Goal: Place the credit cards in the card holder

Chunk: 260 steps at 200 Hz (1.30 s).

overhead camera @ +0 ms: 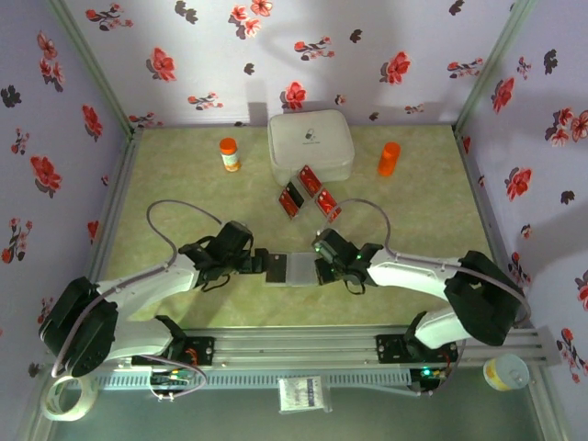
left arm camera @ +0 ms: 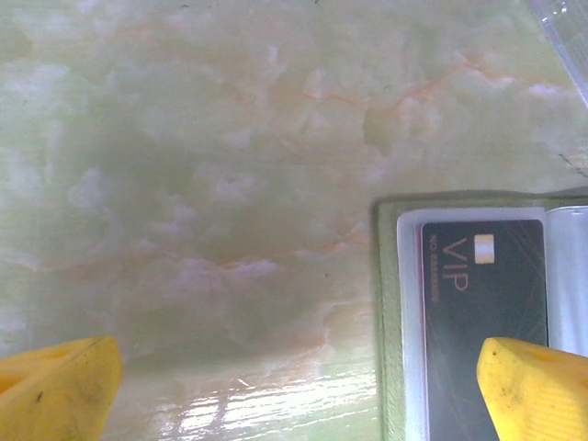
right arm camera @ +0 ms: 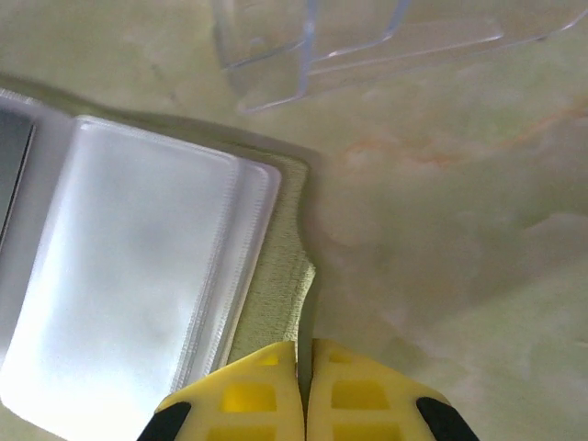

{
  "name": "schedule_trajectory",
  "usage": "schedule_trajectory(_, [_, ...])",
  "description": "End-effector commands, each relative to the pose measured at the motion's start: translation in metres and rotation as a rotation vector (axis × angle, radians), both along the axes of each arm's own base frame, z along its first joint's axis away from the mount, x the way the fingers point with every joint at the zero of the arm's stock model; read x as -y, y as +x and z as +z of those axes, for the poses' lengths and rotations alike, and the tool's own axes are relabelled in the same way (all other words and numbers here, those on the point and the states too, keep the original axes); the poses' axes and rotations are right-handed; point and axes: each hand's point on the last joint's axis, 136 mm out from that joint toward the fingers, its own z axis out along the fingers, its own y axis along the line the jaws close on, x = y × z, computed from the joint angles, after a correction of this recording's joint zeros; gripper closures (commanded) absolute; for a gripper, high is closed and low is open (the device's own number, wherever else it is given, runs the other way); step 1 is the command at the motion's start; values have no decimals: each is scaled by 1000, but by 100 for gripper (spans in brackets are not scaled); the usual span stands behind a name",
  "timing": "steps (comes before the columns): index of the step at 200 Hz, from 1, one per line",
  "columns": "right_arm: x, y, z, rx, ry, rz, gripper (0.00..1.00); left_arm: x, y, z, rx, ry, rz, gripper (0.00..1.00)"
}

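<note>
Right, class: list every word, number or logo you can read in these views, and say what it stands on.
"VIP": on the dark card in the card holder's clear sleeve.
Small print along that card's left edge: too blurred to read.
Mark on the white case lid: too small to read.
Marks on the red cards: too small.

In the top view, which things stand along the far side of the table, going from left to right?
capped bottle → white case → orange bottle
</note>
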Motion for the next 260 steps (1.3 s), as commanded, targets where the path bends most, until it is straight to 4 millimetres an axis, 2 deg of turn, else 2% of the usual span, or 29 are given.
schedule_trajectory(1, [2,0,-3,-17,0,23,100,3,3,3,-16,-16,15,0])
schedule_trajectory(43, [-18,-4,-6,-55,43,45,100,8,7,4,-10,-27,7,0])
schedule_trajectory(62, [-21,-9,-6,-65,44,44,100,10,7,4,-12,-30,8,0])
schedule_trajectory(87, [-21,-13,4,-47,64,20,100,11,8,4,-9,-33,7,0])
schedule_trajectory(132, [-12,-14,18,-16,130,-66,58,12,9,2,-12,-33,3,0])
schedule_trajectory(173, [-18,-11,21,-6,181,-107,37,14,10,1,-13,-35,0,0])
schedule_trajectory(190, [-20,-9,17,-4,161,-116,33,14,10,0,-16,-34,-1,0])
schedule_trajectory(225, [-21,-5,5,3,65,-130,31,16,11,0,-17,-33,-2,0])
schedule_trajectory(260, [-10,0,-7,21,-72,-164,33,18,14,2,-11,-40,1,0])
